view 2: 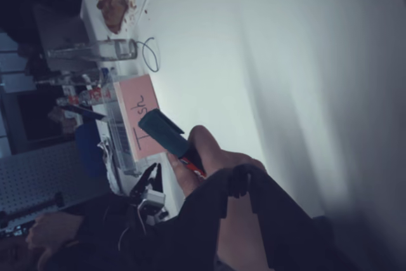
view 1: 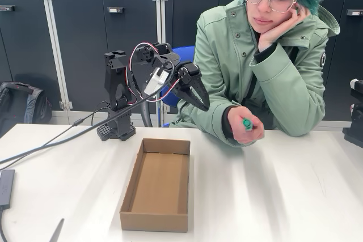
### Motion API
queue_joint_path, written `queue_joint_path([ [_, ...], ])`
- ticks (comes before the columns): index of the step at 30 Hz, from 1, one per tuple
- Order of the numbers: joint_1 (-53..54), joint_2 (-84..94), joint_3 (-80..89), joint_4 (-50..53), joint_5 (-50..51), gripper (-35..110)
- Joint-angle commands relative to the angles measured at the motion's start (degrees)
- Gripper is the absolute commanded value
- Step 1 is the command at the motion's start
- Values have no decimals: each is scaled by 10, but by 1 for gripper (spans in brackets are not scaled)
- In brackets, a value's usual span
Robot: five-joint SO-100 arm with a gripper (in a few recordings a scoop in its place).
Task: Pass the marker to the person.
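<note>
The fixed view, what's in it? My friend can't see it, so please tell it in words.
A person at a white table holds a green-capped marker in one fist, head propped on the other hand. Beside them a black robot arm's gripper hangs in the air, holding nothing. An empty cardboard box lies in front.

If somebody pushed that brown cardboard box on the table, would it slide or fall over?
The cardboard box would probably slide: it is low, wide and flat-bottomed on the smooth table. It looks empty and thin-walled, so likely light, and its sides might bend if squeezed.
</note>
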Motion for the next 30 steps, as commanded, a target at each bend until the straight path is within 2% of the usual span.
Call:
queue_joint_path([
  [1, -3, 3, -40, 32, -9, -5],
  [11, -6, -18, -73, 120, -4, -5],
  [30, -9, -31, -105, 149, -19, -5],
])
